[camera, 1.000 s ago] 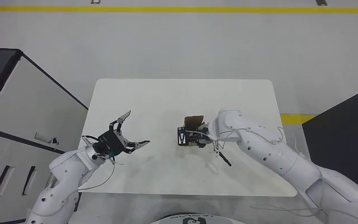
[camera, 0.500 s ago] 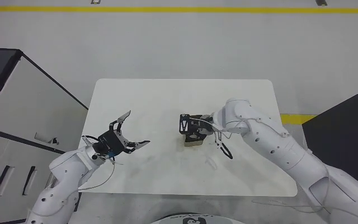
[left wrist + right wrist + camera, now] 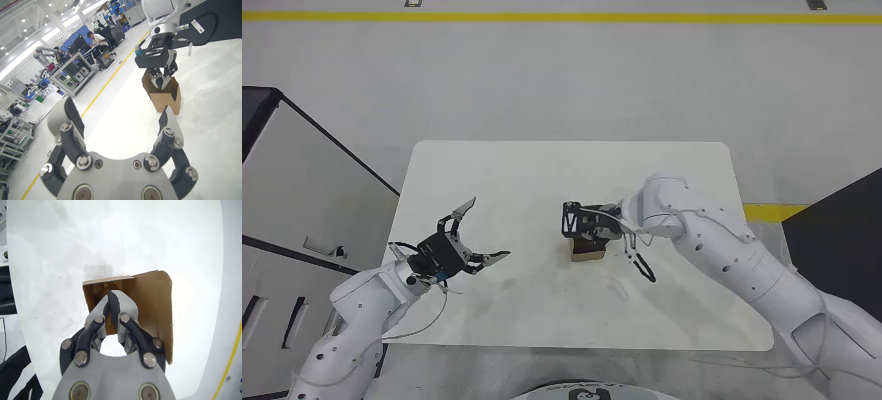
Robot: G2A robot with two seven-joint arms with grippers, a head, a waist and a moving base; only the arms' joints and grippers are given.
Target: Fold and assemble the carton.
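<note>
One white bench with rounded corners (image 3: 542,180) carries everything I am working with. My right arm (image 3: 722,265) enters from the near right and ends just right of the bench's middle. My left arm (image 3: 357,305) enters over the near left corner. Just right of centre, a small brown corrugated-card carton (image 3: 166,103) stands upright on the bench with its top open. One rounded flap rises above the other walls, and I can see bare card inside. The right tool (image 3: 110,293) hangs straight over the carton, its fingers drawn together at the tips and dipped into the open mouth, close to one wall. From my feeds I cannot tell whether a sliver of card is nipped between the pads or whether they simply meet. The left tool (image 3: 118,107) sits over the left part of the bench, well apart from the carton and facing it, with its fingers spread wide and nothing between them.
</note>
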